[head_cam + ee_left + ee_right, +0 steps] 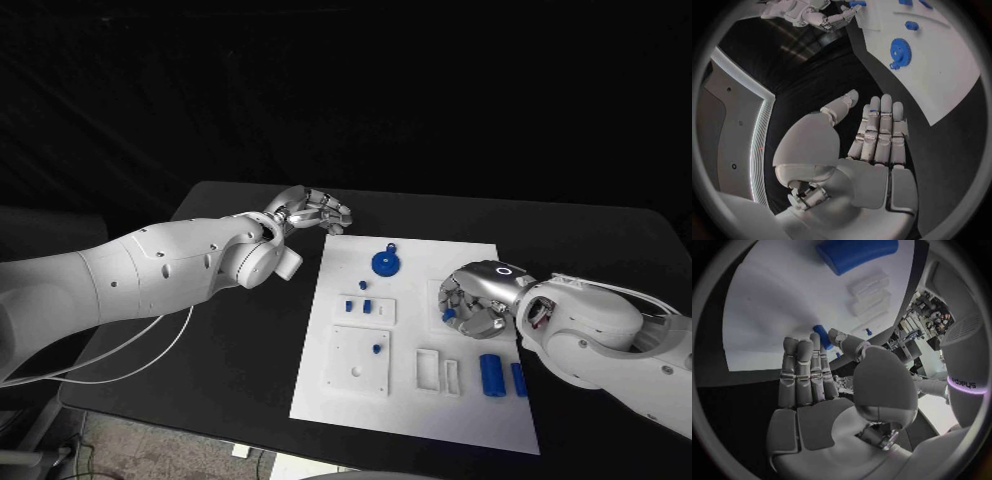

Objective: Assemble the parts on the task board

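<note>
2 hands at opposite task board [332, 395] edges

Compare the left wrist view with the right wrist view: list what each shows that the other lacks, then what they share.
Left wrist view alone: the left hand's palm, open and holding nothing over the black table, and the blue gear lying on the board.

Right wrist view alone: a large blue cylinder, white rectangular frames, and a small blue peg at the right hand's fingertips; I cannot tell whether it is pinched.

Both: the white task board and both hands, each seen far off in the other's wrist view.
</note>
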Robot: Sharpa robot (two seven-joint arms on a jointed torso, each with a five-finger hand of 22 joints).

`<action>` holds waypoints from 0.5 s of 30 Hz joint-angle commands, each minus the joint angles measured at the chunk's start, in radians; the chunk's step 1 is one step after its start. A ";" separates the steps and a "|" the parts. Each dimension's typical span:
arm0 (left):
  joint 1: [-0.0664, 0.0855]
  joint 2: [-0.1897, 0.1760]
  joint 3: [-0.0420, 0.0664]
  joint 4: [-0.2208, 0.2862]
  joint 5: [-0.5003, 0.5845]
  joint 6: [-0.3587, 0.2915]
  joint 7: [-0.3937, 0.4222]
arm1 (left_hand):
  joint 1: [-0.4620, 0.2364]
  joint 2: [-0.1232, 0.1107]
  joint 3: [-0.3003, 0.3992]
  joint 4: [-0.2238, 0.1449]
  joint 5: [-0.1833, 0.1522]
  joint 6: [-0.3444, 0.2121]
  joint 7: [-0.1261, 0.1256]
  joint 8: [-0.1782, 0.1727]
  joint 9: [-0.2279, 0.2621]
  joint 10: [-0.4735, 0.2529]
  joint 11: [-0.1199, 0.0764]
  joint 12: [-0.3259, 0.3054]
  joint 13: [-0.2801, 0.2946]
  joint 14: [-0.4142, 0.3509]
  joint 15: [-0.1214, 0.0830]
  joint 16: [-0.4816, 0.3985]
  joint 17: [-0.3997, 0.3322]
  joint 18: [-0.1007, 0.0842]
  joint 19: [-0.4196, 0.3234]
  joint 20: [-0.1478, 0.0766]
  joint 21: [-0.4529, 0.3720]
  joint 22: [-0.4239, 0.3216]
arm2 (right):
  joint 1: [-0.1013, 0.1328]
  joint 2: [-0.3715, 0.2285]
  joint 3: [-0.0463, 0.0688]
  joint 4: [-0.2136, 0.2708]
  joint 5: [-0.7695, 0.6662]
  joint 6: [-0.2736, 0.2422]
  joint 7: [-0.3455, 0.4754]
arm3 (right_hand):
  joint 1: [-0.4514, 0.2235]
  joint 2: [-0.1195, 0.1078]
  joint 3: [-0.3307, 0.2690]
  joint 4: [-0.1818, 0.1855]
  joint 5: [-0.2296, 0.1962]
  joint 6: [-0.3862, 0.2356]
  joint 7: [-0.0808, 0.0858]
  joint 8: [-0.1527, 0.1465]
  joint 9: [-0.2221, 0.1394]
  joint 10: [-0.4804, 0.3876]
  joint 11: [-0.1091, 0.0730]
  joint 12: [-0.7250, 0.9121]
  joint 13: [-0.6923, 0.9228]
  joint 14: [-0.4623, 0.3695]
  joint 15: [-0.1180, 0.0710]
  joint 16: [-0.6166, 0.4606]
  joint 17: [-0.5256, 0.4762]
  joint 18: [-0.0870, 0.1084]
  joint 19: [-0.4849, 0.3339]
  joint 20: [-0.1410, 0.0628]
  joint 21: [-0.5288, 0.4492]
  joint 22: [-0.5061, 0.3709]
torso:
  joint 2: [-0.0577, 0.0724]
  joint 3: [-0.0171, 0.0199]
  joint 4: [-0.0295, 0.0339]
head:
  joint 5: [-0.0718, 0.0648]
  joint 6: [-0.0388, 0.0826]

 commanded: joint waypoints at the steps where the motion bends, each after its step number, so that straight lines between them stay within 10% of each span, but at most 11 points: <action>1: 0.000 0.001 0.001 0.001 -0.002 0.012 0.008 | -0.006 -0.001 0.002 0.005 0.001 -0.009 0.000 0.005 -0.001 -0.003 0.001 -0.007 -0.002 -0.002 0.007 -0.004 0.002 0.010 0.003 0.000 -0.005 0.001 | -0.002 -0.006 -0.001 0.012 0.020 -0.036 -0.009 | -0.001 0.013 0.012 -0.001 0.001 0.012 -0.003 0.013 0.017 0.011 -0.003 0.009 0.003 0.010 -0.006 0.006 0.002 0.014 0.014 -0.002 0.010 0.023 | 0.000 0.0008 0.0005 | 0.005 -0.003; 7: 0.000 0.003 0.001 -0.001 -0.002 0.012 0.008 | -0.006 -0.001 0.002 0.006 0.001 -0.009 0.000 0.005 -0.001 -0.004 0.001 -0.007 -0.002 -0.002 0.007 -0.005 0.003 0.010 0.003 0.000 -0.006 0.001 | -0.002 -0.020 0.002 0.027 0.059 -0.065 -0.003 | -0.009 0.016 0.025 -0.014 0.004 0.016 -0.004 0.012 0.020 0.014 -0.005 0.012 0.006 0.016 -0.008 0.007 0.002 0.014 0.019 -0.006 0.018 0.022 | 0.000 0.0008 0.0000 | 0.006 -0.006; 15: -0.001 0.007 0.001 -0.002 -0.002 0.013 0.009 | -0.006 -0.001 0.002 0.006 0.001 -0.010 0.000 0.005 -0.002 -0.004 0.001 -0.007 -0.002 -0.002 0.007 -0.005 0.004 0.010 0.003 0.000 -0.006 0.002 | 0.003 -0.036 0.069 0.065 0.142 -0.090 0.014 | -0.016 0.019 0.032 -0.023 0.012 0.020 -0.005 0.011 0.022 0.016 -0.006 0.012 0.006 0.019 -0.009 0.006 0.001 0.014 0.021 -0.007 0.023 0.022 | 0.000 0.0002 -0.0004 | 0.015 -0.012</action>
